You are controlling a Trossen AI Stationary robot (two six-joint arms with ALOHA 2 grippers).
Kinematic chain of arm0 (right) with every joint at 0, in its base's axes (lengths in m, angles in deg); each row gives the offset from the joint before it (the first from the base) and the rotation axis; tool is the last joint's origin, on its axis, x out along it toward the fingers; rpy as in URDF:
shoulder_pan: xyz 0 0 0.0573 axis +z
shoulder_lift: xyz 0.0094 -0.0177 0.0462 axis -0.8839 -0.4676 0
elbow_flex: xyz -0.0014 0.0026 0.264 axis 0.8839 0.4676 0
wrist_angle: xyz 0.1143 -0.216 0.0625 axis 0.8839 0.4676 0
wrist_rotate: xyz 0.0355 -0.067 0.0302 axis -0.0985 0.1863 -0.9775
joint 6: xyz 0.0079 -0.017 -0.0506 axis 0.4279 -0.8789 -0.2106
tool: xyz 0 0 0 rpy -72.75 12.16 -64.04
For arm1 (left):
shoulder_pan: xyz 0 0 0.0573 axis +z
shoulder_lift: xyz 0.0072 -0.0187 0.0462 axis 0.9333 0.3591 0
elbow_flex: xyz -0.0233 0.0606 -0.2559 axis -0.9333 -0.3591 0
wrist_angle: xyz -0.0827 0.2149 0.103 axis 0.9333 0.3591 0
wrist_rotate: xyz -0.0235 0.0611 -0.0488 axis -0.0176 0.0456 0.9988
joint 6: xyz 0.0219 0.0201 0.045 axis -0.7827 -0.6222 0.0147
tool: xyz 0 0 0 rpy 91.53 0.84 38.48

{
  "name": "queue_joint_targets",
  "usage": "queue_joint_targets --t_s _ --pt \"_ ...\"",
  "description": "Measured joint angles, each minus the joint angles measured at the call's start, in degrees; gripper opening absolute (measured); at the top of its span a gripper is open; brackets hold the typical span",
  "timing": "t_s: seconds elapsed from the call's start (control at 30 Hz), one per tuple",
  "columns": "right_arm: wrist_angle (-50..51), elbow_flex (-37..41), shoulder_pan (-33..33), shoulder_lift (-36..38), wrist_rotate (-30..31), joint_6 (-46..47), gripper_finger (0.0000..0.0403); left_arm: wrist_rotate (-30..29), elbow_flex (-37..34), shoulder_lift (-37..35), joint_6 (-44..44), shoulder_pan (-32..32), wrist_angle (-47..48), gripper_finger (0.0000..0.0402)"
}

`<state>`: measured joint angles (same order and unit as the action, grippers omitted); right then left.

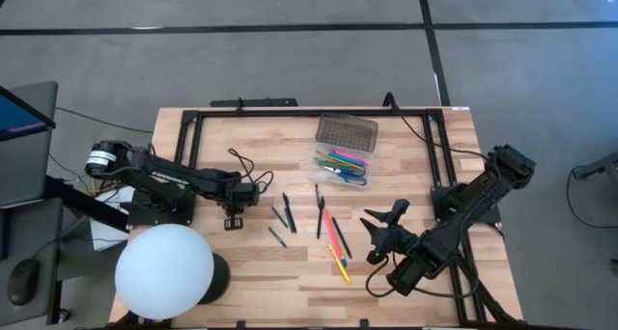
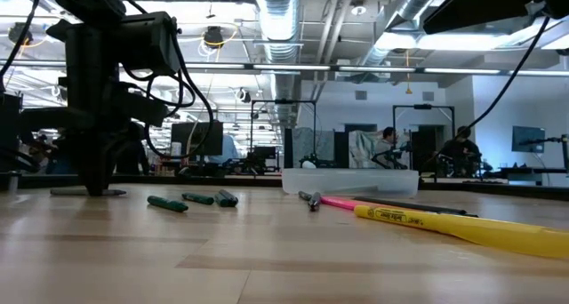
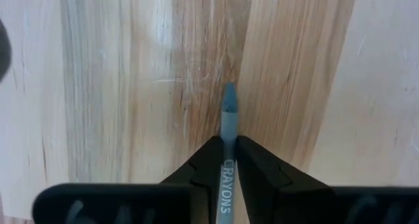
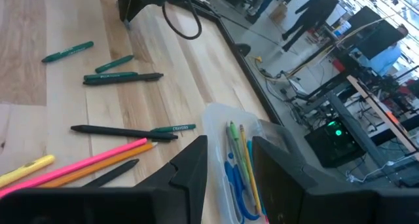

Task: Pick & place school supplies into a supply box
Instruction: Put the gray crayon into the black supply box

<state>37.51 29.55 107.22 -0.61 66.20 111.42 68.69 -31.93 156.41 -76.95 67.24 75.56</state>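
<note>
Partway through, by my read. Near edge of the light wooden tabletop [image 1: 290,272]: a yellow highlighter [image 2: 462,226], a pink pen [image 1: 331,232] and an orange pencil [image 4: 98,168] lie loose with a few black pens [image 1: 320,217], none boxed yet.

Right pincer [image 1: 379,235] hangs just beside that cluster, fingers apart, holding nothing.

Mid-table: four short green crayons [image 1: 283,217] lie loose. Left pincer [image 3: 228,160], next to them, is clamped on a blue-grey crayon [image 3: 228,112], lying flat on the wood; looks like a pick in progress.

Far side: the small translucent plastic supply box [image 1: 343,165] sits open, dotted grey-brown lid [image 1: 347,131] behind it, already holding several coloured pens plus blue-handled scissors [image 4: 239,192].

Roughly ten items left, I'd say.
</note>
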Motion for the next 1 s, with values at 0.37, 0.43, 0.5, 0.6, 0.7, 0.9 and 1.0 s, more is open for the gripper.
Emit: queue_joint_targets --t_s 0.37,0.43,0.5,0.6,0.7,0.9,1.0 --pt "0.0 0.0 0.0 0.0 0.0 0.0 0.0112 0.0 0.1 0.0 1.5 0.0 0.3 0.0039" --pt "0.0 0.0 0.0 0.0 0.0 0.0 0.0112 0.0 0.1 0.0 1.5 0.0 0.3 0.0046" --pt "0.0 0.0 0.0 0.0 0.0 0.0 0.0112 0.0 0.1 0.0 1.6 0.0 0.3 0.0050" --pt "0.0 0.0 0.0 0.0 0.0 0.0 0.0112 0.0 0.1 0.0 1.6 0.0 0.3 0.0047" --pt "0.0 0.0 0.0 0.0 0.0 0.0 0.0112 0.0 0.1 0.0 1.6 0.0 0.3 0.0035" --pt "0.0 0.0 0.0 0.0 0.0 0.0 0.0112 0.0 0.1 0.0 1.5 0.0 0.4 0.0019" --pt "0.0 0.0 0.0 0.0 0.0 0.0 0.0112 0.0 0.1 0.0 1.5 0.0 0.4 0.0024"
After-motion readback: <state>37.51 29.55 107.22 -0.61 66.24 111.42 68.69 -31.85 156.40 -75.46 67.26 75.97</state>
